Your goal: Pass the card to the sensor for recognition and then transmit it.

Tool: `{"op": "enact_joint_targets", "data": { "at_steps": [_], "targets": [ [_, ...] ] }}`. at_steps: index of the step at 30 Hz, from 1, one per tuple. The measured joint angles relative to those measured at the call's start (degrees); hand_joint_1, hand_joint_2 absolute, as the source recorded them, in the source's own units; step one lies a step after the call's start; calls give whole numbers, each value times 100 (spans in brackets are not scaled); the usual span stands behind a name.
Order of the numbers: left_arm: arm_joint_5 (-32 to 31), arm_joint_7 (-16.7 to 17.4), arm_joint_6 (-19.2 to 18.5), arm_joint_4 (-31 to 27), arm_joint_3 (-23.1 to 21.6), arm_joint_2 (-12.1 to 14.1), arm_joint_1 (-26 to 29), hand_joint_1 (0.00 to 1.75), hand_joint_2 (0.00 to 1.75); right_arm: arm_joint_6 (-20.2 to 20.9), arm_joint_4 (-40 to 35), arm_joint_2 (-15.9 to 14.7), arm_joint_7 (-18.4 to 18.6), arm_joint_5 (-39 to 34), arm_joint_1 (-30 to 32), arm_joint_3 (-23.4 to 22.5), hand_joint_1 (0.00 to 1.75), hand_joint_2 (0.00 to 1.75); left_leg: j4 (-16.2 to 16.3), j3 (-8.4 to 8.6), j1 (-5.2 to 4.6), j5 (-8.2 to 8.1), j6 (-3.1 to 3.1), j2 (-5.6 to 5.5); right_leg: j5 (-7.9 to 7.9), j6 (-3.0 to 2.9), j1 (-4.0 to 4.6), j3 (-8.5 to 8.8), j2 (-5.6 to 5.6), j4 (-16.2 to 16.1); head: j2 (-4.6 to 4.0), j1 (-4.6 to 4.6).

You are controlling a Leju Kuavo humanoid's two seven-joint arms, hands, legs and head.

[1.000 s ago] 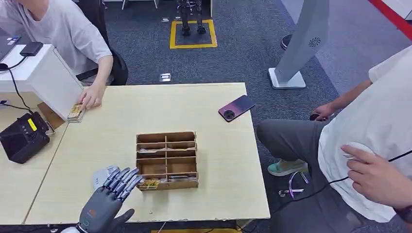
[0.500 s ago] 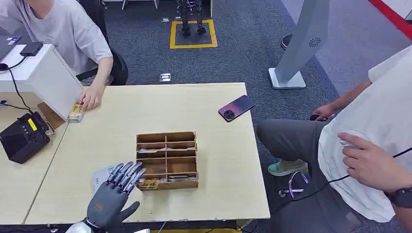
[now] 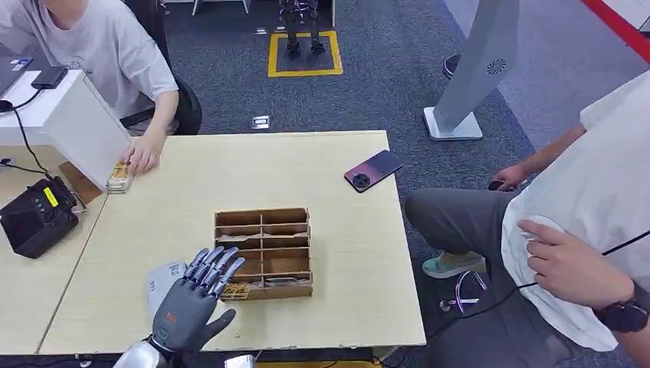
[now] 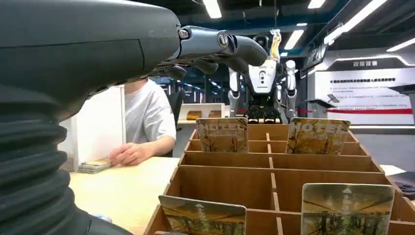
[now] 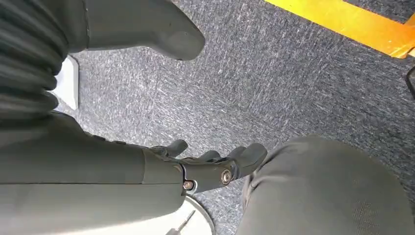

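Head view: my left hand [image 3: 192,303] hovers well above the counter [image 3: 352,299] near its near edge, fingers spread and stretched toward the near left corner of the wooden rack [image 3: 264,253]. It holds nothing. Under and beside my palm lies a pale grey pad [image 3: 159,280], which I take to be the sensor, though I cannot be sure.

The card [image 3: 236,290] I am after sits in the rack's nearest left slot, just past my fingertips and not yet touched. In the left wrist view it stands on its edge, leaning a little, its printed face toward my wrist, with its long axis running across the slot, parallel to the counter's near edge. A second card [image 4: 346,208] stands in the slot beside it, and two more marked HOTEL stand in the far row.

So I judge this to be the reach, before any grasp. The next move calls for lowering my fingers over the card's top edge, pinching it between thumb and fingers, and lifting straight up so it clears the divider.

My right hand [image 5: 205,166] hangs over the carpet, fingers open and extended, with nothing in it.

Farther off, a phone [image 3: 372,169] lies near the far right corner, and a person's hand [image 3: 142,156] rests on a stack of cards [image 3: 119,178] at the far left edge.
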Motion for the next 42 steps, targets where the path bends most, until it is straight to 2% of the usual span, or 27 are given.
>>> {"op": "enact_joint_targets", "data": {
  "at_steps": [4, 8, 12, 42],
  "targets": [
    [-230, 162, 0, 59, -83, -35, -84, 0, 175, 0, 0, 4, 4, 0, -2, 7, 0, 175, 0, 0, 0, 0, 0, 0, 0, 0, -1, 1, 0, 0, 0, 0],
    [-208, 212, 2, 155, -131, -63, -113, 0, 175, 0, 0, 15, 33, 0, -2, 24, 0, 175, 0, 0, -1, 0, 0, 0, 0, 0, -1, 1, 0, 0, 0, 2],
    [-66, 212, 2, 227, -144, -83, -113, 0, 175, 0, 0, 17, 24, 0, -3, 44, 0, 175, 0, -1, -1, 0, 0, 0, 0, 0, -1, 0, 0, 0, 0, 0],
    [-191, 355, 24, 866, -144, -144, -108, 0, 175, -2, 0, 17, 7, 0, -2, 61, 0, 175, 0, -1, 0, 0, 0, 0, 0, 0, 0, 0, 0, 0, 0, 0]
  ]
}}
